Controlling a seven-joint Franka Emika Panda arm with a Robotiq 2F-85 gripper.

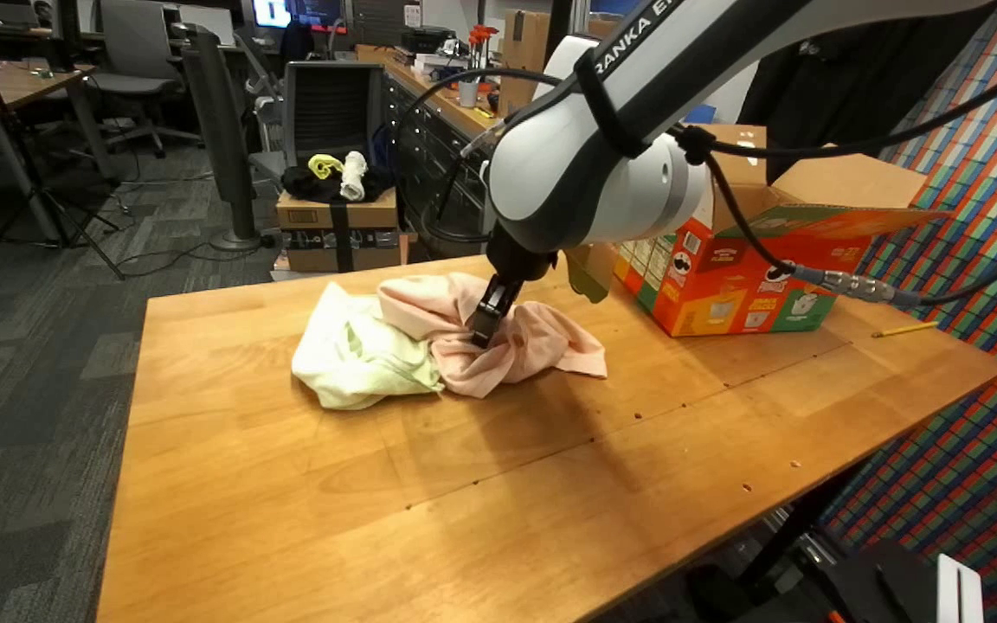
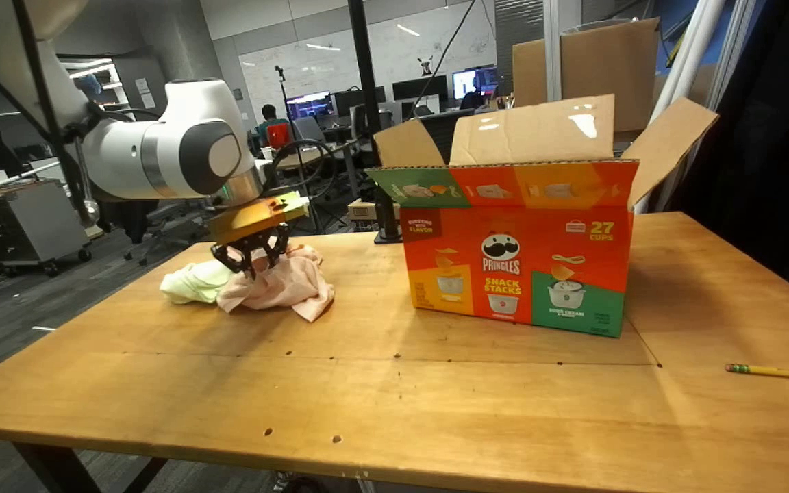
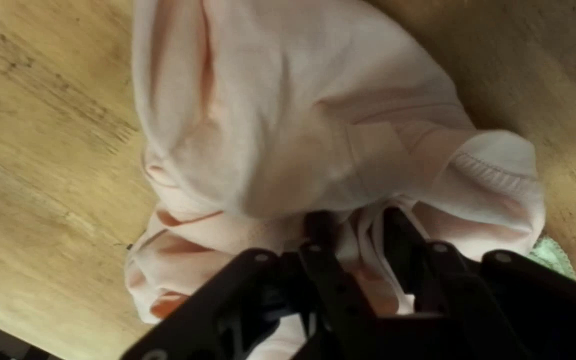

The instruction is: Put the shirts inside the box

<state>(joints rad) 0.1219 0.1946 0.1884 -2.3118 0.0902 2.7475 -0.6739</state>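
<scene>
The pink shirt (image 1: 550,337) lies crumpled on the wooden table in both exterior views (image 2: 295,284) and fills most of the wrist view (image 3: 288,115). The pale green shirt (image 1: 360,350) lies bunched against it, also in an exterior view (image 2: 192,282); only a scrap shows in the wrist view (image 3: 553,257). My gripper (image 1: 482,333) points down into the pink shirt. In the wrist view its fingers (image 3: 357,225) are closing on bunched folds of pink cloth; the fingertips are partly hidden. The Pringles box (image 1: 749,294) stands apart from the shirts with flaps open, also in an exterior view (image 2: 518,253).
The wooden table (image 1: 360,519) bears the shirts and box. A pencil (image 2: 778,372) lies beyond the box. The box's flaps (image 2: 672,150) stick outward, one hanging toward the shirts (image 1: 592,275). A black pole (image 2: 367,123) stands at the table's far edge. Cables hang along the arm.
</scene>
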